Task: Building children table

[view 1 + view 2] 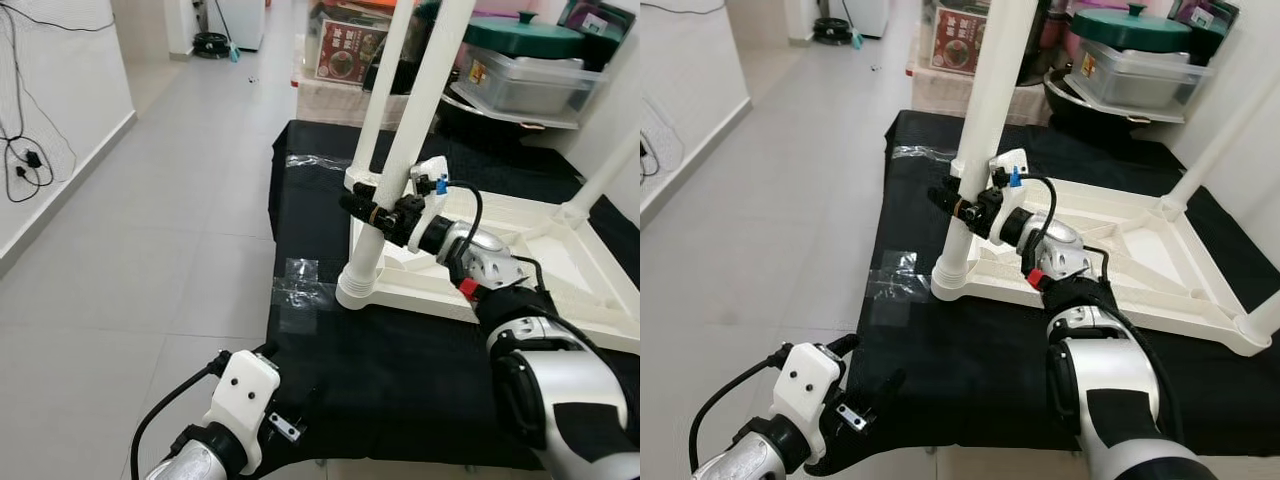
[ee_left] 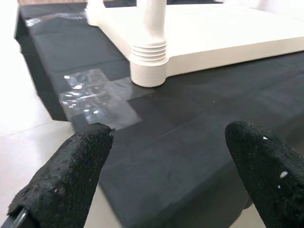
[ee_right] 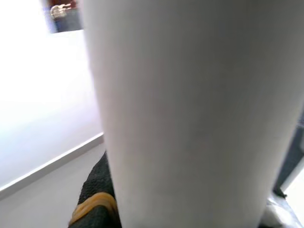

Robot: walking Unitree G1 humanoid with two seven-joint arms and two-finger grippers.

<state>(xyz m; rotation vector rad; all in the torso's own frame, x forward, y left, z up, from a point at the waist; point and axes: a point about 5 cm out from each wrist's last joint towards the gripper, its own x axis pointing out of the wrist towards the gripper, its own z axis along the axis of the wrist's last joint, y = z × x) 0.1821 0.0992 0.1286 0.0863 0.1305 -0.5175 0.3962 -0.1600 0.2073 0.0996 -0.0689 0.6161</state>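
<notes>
— While we look down from the head, where does the table top sit, and which way does it face?

— We have it lying upside down on the black cloth, underside up, with the ribs and raised rim showing. Its long side runs across in front of us from left to right.

— And the legs?

— Our near-left leg stands in its ribbed corner socket, long axis nearly upright, leaning a little to the right as it rises out of view. A second leg stands behind it at the far-left corner, and a third slants up at the far right.

— What is our right gripper doing?

— It reaches in from the right and pinches the near-left leg partway up, black fingers on either side of the white tube. From the right wrist we see the tube close up, with a fingertip bearing a yellow band beside it.

— And our left gripper?

— It hovers low at the near edge of the cloth, fingers spread wide apart, holding nothing and pointing toward the socket. Between it and the socket lies a patch of clear tape stuck across the cloth.

— Any containers around?

— Beyond the cloth, a clear lidded tub rests on a shelf with a dark green lidded pot on top; we cannot tell what is inside either. A printed box stands to their left.
</notes>
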